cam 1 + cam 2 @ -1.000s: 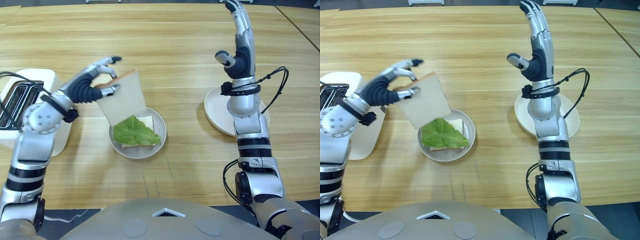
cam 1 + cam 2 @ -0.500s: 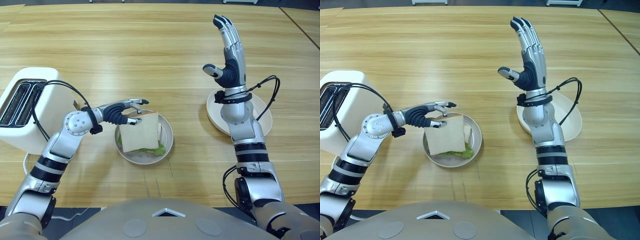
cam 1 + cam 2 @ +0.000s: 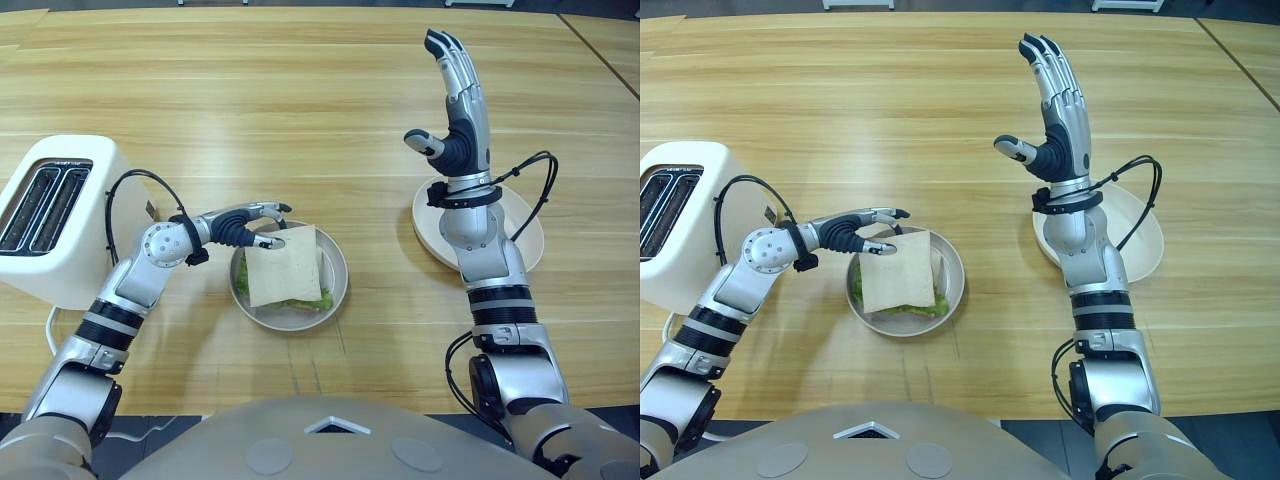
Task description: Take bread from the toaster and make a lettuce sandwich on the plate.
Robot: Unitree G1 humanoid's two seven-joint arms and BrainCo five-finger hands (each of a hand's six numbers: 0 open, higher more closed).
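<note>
A white bread slice lies flat on top of a green lettuce leaf and a lower slice, all in the small grey plate near the table's middle. My left hand hovers low at the plate's left rim, fingers spread, with a fingertip resting at the top slice's upper left corner. It is open and not gripping. The white toaster stands at the far left, its slots dark. My right hand is held upright and open, high over the right side.
A larger cream plate sits on the right under my right forearm. A black cable loops beside my left arm. Bare wooden tabletop stretches across the far half.
My left hand brought the held slice down from above the plate onto the lettuce, then let it go; it now lies flatter. The right hand has barely moved.
</note>
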